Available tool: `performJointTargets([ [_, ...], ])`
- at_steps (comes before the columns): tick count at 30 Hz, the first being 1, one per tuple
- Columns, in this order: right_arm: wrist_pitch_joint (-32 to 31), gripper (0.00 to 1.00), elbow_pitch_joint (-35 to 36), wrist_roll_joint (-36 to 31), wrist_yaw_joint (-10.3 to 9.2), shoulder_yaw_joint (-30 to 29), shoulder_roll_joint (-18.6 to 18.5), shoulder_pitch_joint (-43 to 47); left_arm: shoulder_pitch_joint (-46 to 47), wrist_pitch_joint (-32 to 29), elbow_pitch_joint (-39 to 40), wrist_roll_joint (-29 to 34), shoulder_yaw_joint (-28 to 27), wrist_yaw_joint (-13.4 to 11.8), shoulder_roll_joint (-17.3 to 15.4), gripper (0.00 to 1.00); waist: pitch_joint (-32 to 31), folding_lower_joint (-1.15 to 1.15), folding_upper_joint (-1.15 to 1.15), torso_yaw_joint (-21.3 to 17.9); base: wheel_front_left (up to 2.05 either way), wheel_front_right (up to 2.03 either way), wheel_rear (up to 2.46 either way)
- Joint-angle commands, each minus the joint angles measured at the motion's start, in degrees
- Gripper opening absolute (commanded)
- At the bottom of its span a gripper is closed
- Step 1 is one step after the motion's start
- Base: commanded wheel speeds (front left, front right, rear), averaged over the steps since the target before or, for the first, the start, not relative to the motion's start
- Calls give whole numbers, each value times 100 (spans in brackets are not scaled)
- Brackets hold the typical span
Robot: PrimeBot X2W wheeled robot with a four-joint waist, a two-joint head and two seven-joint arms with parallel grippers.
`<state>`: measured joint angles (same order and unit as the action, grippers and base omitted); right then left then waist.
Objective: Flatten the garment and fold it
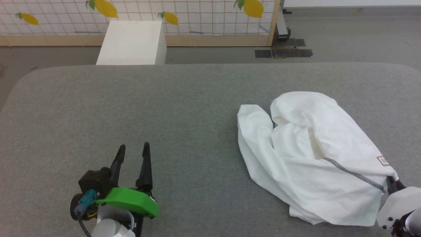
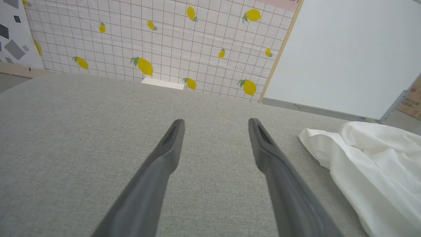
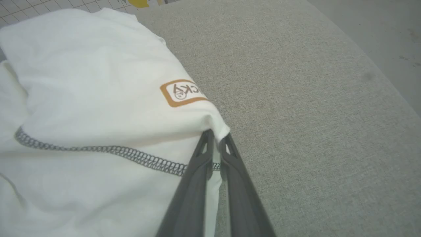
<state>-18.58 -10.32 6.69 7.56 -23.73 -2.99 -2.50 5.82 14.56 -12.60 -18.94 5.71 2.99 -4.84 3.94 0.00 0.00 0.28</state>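
Two grippers are seen at the near edge of the grey padded table [image 1: 164, 108]. The right gripper [image 3: 217, 135] is closed on a corner of the garment [image 1: 312, 154]. A fold of white cloth is pinched between its nearly meeting jaws, near the brown-bordered patch [image 3: 184, 92] and at the end of the grey zigzag seam [image 3: 98, 149]. The left gripper [image 1: 134, 145] is held wide open over the table's left part, with nothing between its jaws, well apart from the cloth.

The garment is found crumpled on the right half of the table, not yet flattened. From the pinched corner it is spread away and to the left, so its long axis runs from near right toward the far middle. A rounded hump is raised at the far end, and a loose lobe, possibly a sleeve, is laid toward the table's centre. That lobe is the part nearest the left gripper, lying to its right and farther out. Spreading is judged to be the step in hand. A second hold on that left edge would probably be needed, so that the cloth can be drawn taut between the arms.

Beyond the far edge, a white box [image 1: 133, 42] is set on the floor before a lemon-printed screen [image 1: 197, 16].
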Motion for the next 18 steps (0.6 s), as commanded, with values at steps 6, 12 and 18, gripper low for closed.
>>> performJointTargets([
  [6,1258,100,327,202,-8,482,12,165,-6,43,-157,40,154,101,65,100,-106,0,0,-283,0,0,0],
  [12,1760,100,619,196,-8,929,12,305,381,-406,-351,-109,840,202,162,100,-82,0,0,-489,0,0,0],
  [18,1890,100,816,266,-8,1304,12,268,1245,-1227,-638,-933,2018,2,193,100,163,0,0,-763,0,0,0],
])
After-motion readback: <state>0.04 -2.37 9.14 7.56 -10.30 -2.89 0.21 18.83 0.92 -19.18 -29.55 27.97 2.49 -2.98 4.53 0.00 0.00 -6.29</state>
